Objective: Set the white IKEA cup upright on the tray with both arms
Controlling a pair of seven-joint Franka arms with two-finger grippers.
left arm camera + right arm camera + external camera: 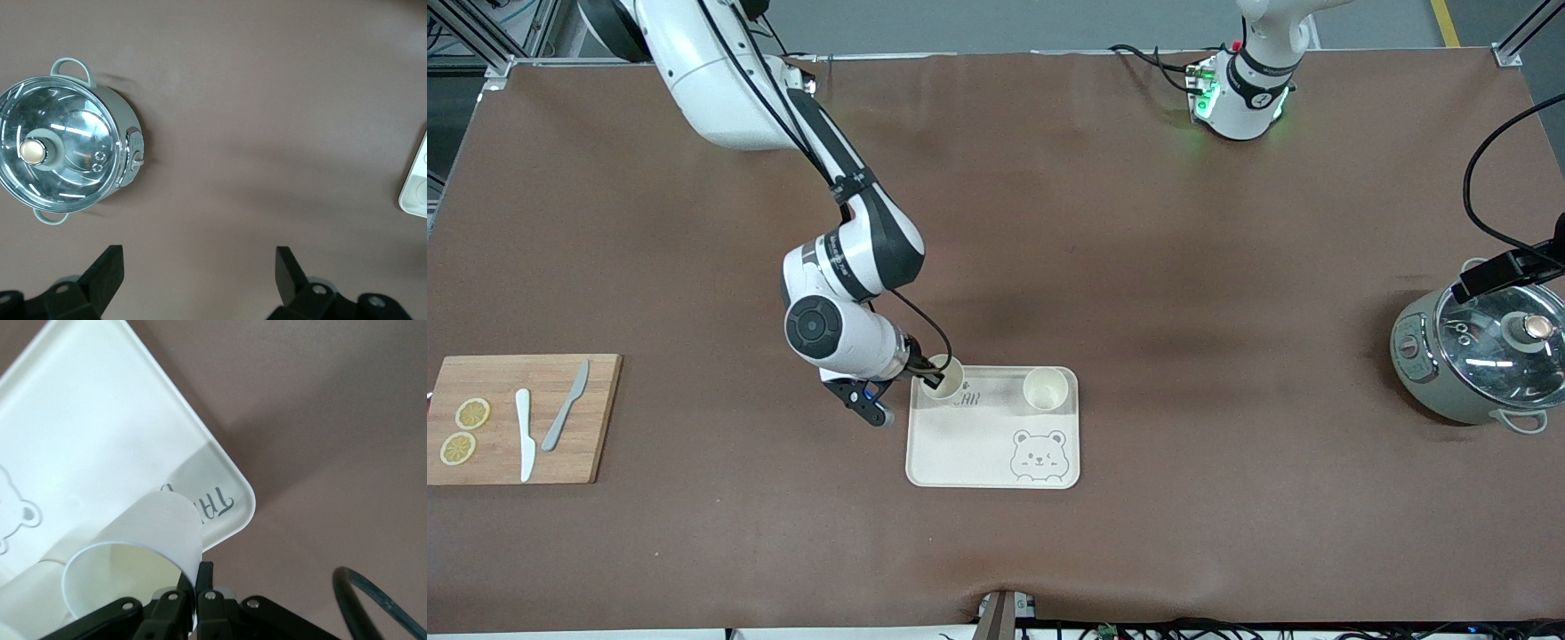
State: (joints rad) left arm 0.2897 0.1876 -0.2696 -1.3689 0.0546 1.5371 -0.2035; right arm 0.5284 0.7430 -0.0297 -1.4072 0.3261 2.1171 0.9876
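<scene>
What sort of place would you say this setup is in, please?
Probably a robotics lab staged as a kitchen: a brown-covered table framed by aluminium rails, holding a cutting board with knives and lemon slices, a lidded pot, and a tray where the right gripper pinches a white cup.

- A white cup (945,377), open mouth up, is pinched by its rim in the right gripper (935,380) over the corner of the tray (969,444) toward the right arm's end, above the grey lettering.
- A second white cup (1046,388) stands upright in the tray's neighbouring corner.
- The cream-white tray lies flat, its bear-face drawing uncovered.
- The left gripper (199,277) moves, fingers spread, above the table.
</scene>
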